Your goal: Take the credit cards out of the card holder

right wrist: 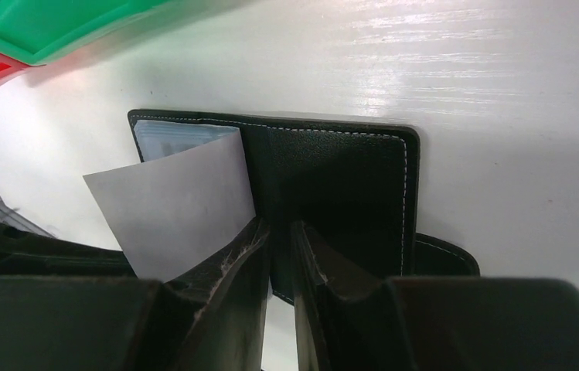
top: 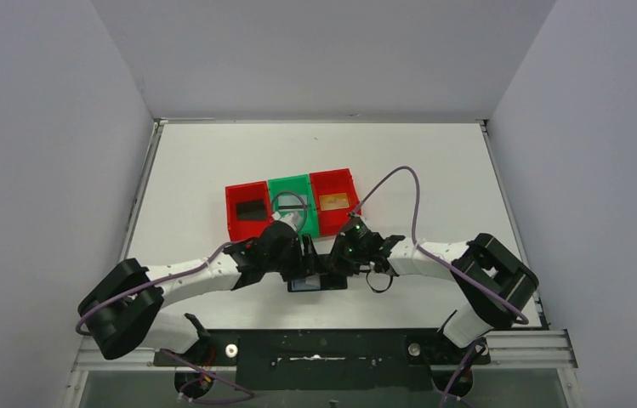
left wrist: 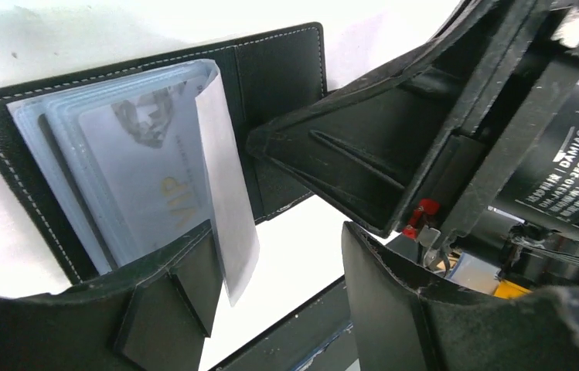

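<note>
**Cards only partly freed: one stands partway out, and at least one more sits in the sleeves.**

From above, you see the card holder (top: 316,284) lying open on the counter (top: 213,161) near its front edge, between the left hand (top: 302,265) and the right hand (top: 344,262). A tan card-like piece (top: 334,202) lies in the right red bin (top: 332,175) and may be one already taken out. In your left wrist view, a pale card (left wrist: 224,193) sticks partway out of the clear sleeves (left wrist: 46,147), while a VIP card (left wrist: 154,178) sits inside them. The left hand is about half open, with one finger (left wrist: 162,301) overlapping the sleeves' lower edge. In your right wrist view, the right hand's fingers (right wrist: 224,270) are drawn nearly together at the holder's fold, just beside the pale card, with nothing visibly pinched. I judge that most of the emptying remains.
</note>
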`<state>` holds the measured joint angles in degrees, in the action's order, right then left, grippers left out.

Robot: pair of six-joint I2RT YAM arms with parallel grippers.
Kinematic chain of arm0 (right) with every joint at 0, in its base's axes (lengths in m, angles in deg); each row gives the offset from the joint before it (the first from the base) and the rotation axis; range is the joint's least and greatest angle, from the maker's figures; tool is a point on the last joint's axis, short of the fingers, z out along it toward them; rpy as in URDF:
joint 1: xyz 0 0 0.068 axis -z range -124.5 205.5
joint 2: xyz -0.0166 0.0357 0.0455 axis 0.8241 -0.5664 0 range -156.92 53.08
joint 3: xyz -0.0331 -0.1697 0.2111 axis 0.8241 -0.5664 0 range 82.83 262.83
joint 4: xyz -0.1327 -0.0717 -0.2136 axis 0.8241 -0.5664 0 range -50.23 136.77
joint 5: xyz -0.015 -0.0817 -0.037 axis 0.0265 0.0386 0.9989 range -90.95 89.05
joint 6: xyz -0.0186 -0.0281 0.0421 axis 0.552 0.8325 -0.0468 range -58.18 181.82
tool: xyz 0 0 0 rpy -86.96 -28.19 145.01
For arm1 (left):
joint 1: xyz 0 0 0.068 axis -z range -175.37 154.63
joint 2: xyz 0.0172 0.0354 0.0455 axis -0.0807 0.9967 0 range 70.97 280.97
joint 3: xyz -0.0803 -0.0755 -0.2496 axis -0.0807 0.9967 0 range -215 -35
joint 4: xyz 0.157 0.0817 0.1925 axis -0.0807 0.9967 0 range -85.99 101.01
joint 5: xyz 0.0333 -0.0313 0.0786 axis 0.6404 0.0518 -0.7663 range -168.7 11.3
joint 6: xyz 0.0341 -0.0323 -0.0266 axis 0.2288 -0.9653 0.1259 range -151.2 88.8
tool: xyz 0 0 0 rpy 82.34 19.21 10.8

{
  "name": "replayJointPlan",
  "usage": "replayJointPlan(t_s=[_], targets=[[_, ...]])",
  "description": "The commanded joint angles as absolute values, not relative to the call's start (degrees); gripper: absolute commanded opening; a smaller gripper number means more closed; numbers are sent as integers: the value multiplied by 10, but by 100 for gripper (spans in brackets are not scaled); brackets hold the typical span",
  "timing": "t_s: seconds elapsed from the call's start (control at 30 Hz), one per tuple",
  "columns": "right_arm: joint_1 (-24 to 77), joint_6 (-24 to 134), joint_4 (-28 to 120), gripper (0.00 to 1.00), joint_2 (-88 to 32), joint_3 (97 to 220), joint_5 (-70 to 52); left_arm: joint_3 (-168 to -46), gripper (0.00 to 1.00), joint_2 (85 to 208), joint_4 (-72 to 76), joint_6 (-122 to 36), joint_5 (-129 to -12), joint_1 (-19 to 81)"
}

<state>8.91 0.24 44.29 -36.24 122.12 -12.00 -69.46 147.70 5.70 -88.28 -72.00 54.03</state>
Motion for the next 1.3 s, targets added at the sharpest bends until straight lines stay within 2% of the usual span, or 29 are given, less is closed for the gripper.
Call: replayJointPlan(t_s=[0.0,0.27,0.5,0.63,0.9,1.27], targets=[[90,-9,465,19,-352,1211,-108,-705,55,1503,-14,-896,-694,542],[98,-22,466,22,-207,1162,-29,-736,54,1545,-43,-884,-681,545],[108,-56,378,22,-87,1135,72,-779,55,1607,-78,-868,-625,548],[120,-65,357,22,-58,1120,75,-796,52,1660,-78,-867,-615,557],[145,-36,437,15,-91,1114,-24,-763,43,1659,-66,-890,-657,571],[156,27,511,12,-234,1175,-159,-729,37,1600,-37,-888,-687,574]])
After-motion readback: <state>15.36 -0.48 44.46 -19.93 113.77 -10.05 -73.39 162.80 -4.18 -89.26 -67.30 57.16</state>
